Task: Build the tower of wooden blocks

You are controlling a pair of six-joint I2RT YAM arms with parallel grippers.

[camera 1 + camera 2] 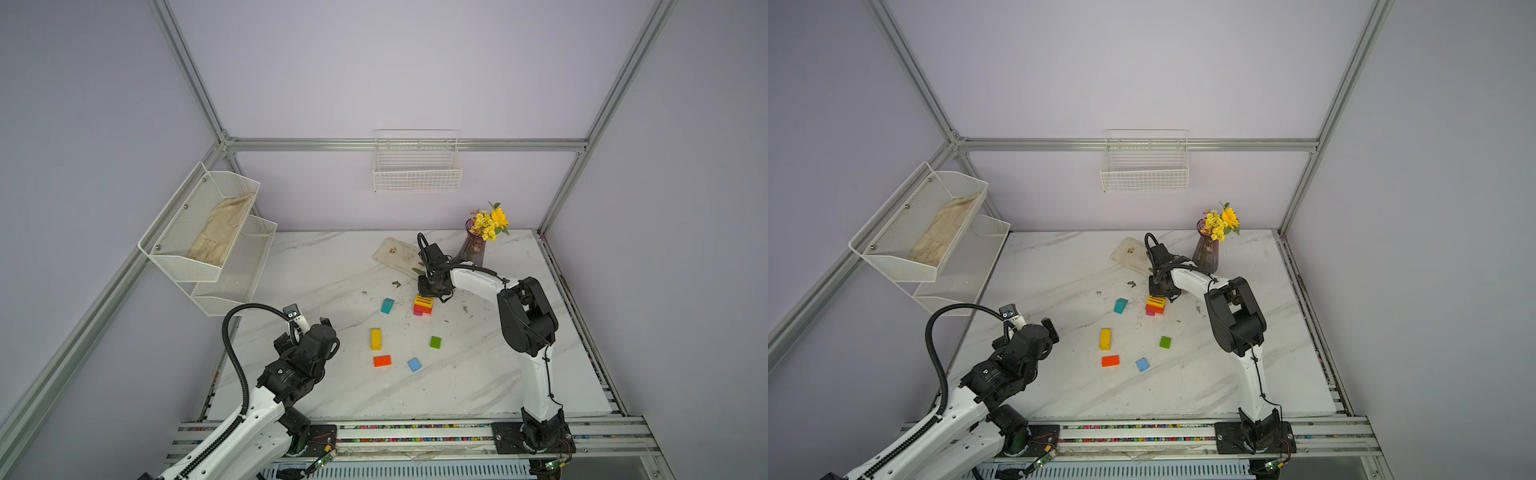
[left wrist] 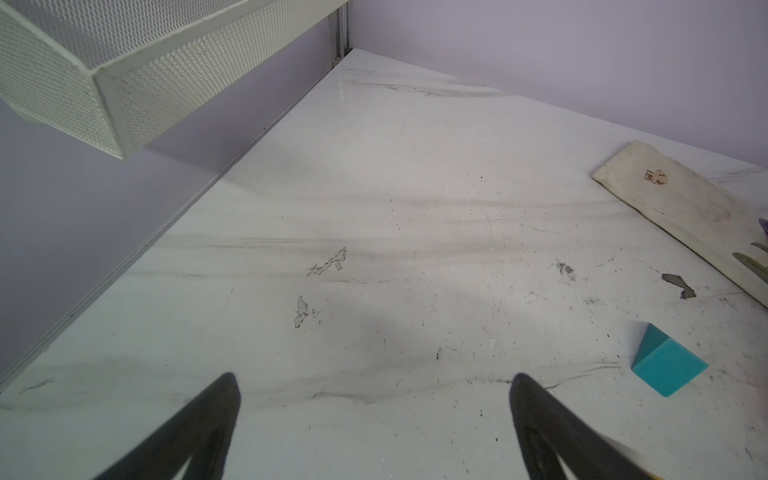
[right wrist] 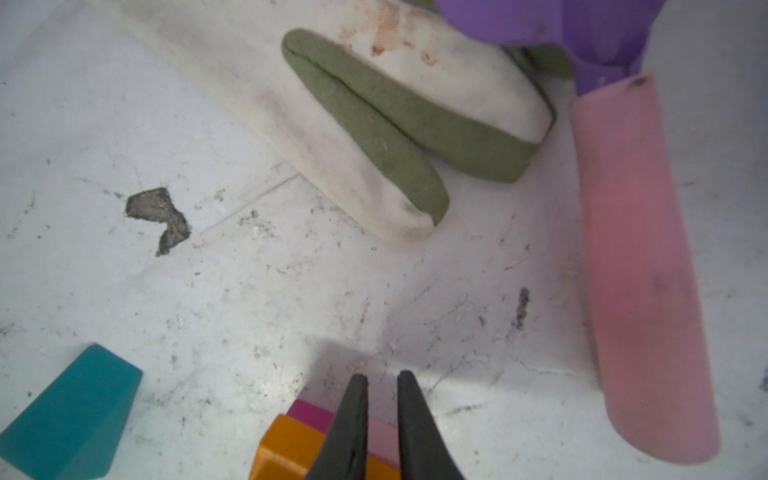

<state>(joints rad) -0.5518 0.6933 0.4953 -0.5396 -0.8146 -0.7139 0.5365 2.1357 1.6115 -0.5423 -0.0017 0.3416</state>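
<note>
The tower (image 1: 423, 305) stands mid-table as a short stack, yellow on top of orange, red and pink blocks. My right gripper (image 3: 382, 376) hangs slightly open just above its far side, with nothing between the fingers; the orange block (image 3: 291, 449) and a magenta block (image 3: 311, 413) show beneath them. Loose wood blocks lie around it: teal (image 1: 387, 305), yellow (image 1: 375, 338), orange (image 1: 382, 360), blue (image 1: 414, 365) and green (image 1: 435, 342). My left gripper (image 2: 374, 376) is open and empty over bare table at the left, with the teal block (image 2: 669, 365) off to one side.
A purple trowel with a pink handle (image 3: 640, 270) and a white and green glove (image 3: 374, 104) lie just beyond the tower. A purple vase of yellow flowers (image 1: 473, 249) stands at the back right. A mesh shelf (image 1: 208, 232) overhangs the left edge, and a wire basket (image 1: 417, 166) hangs on the back wall.
</note>
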